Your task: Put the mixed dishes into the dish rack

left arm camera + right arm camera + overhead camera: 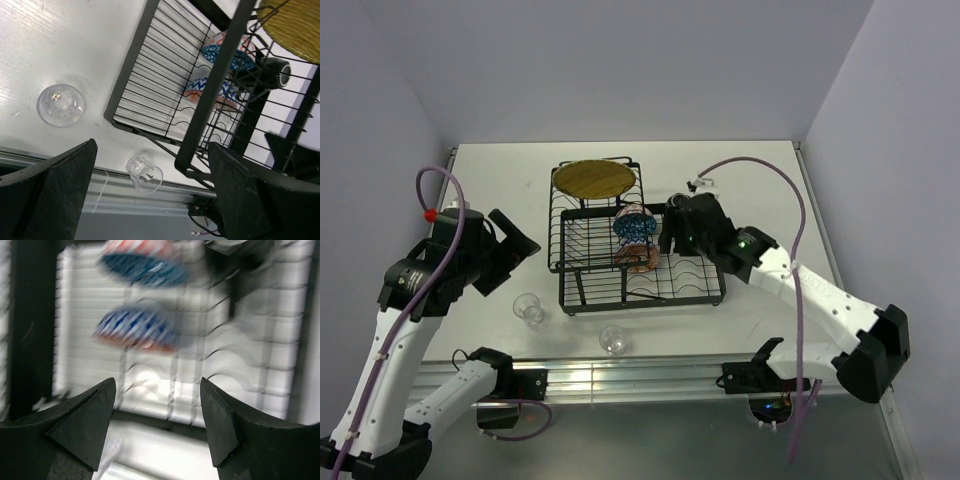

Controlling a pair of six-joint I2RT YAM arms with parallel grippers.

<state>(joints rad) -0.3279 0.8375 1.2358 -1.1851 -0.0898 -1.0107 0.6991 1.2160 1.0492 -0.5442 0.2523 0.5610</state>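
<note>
L arm (382, 350), R arm (820, 297) – white links, blk joints, purple cables (799, 215); green LED (744, 241) on R.

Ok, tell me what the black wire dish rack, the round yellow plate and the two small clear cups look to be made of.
Black wire dish rack: thin rods, matte black, likely coated metal.
Round yellow plate: dull mustard, faintly streaked; ceramic, bamboo or plastic, unclear.
Two small clear cups: see-through with bright glints, glass or clear plastic.
</note>
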